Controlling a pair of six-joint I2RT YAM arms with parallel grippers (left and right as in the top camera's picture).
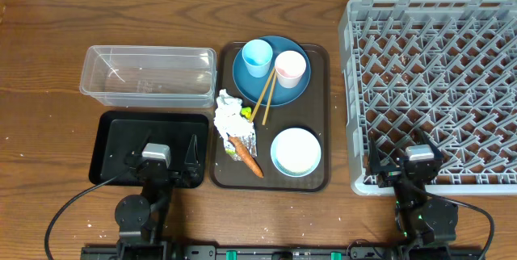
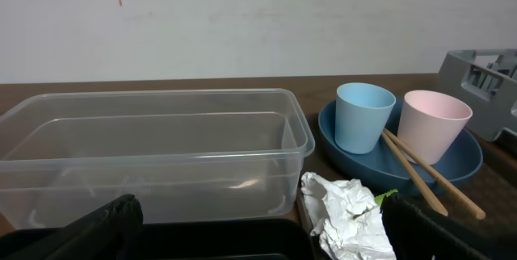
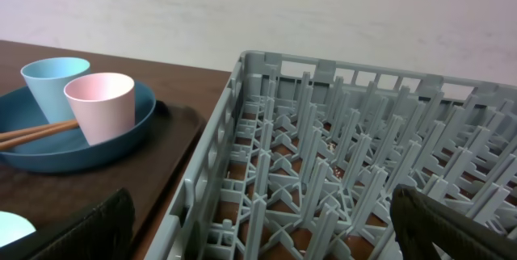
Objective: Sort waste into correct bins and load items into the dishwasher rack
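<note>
On the brown serving tray (image 1: pixel 317 58) lie a crumpled white tissue (image 1: pixel 229 115), a yellow-green wrapper (image 1: pixel 232 152) and an orange carrot piece (image 1: pixel 246 157). A blue plate (image 1: pixel 283 90) carries a light blue cup (image 1: pixel 257 56), a pink cup (image 1: pixel 291 68) and wooden chopsticks (image 1: pixel 264 98). The white bowl (image 1: pixel 296 151) sits at the tray's front. A clear tub (image 1: pixel 149 74) and a black tray (image 1: pixel 121 135) stand left, with the grey dishwasher rack (image 1: pixel 436 66) to the right. My left gripper (image 1: pixel 161 145) hovers open over the black tray. My right gripper (image 1: pixel 406 151) is open above the rack's near edge (image 3: pixel 242 211).
The left wrist view shows the tub (image 2: pixel 153 147) ahead, the tissue (image 2: pixel 347 211) by my right finger, and both cups (image 2: pixel 363 115) beyond. Brown wooden tabletop (image 1: pixel 48 42) surrounds everything. A white wall rises behind the table.
</note>
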